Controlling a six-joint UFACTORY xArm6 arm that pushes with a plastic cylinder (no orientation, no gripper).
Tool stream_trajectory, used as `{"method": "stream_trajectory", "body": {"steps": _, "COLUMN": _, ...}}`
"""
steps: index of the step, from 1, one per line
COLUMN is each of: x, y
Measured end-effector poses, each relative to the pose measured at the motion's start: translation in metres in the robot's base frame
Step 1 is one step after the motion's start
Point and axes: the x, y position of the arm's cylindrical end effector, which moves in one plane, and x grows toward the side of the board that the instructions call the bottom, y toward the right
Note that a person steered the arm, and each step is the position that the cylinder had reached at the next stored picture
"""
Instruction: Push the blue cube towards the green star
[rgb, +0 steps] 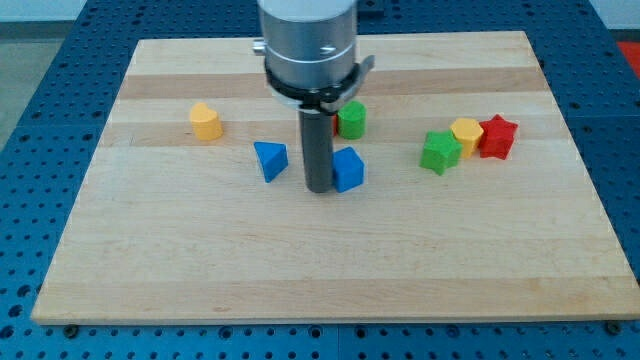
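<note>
The blue cube (349, 168) sits near the board's middle. The green star (439, 152) lies to the view's right of it, touching a yellow block (467, 134) with a red star (497, 137) beyond it. My tip (320, 187) is the lower end of the dark rod. It stands right against the cube's left side, on the side away from the green star.
A blue triangular block (270, 160) lies just left of the rod. A green block (351, 119) sits just above the cube, with a sliver of red showing behind the rod. A yellow block (206, 121) is at the left. The wooden board (320, 270) ends on blue perforated table.
</note>
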Motion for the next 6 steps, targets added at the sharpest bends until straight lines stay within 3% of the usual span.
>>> {"method": "stream_trajectory", "body": {"steps": 1, "x": 0.000, "y": 0.020}}
{"method": "stream_trajectory", "body": {"steps": 3, "x": -0.013, "y": -0.034}}
{"method": "stream_trajectory", "body": {"steps": 6, "x": -0.013, "y": 0.037}}
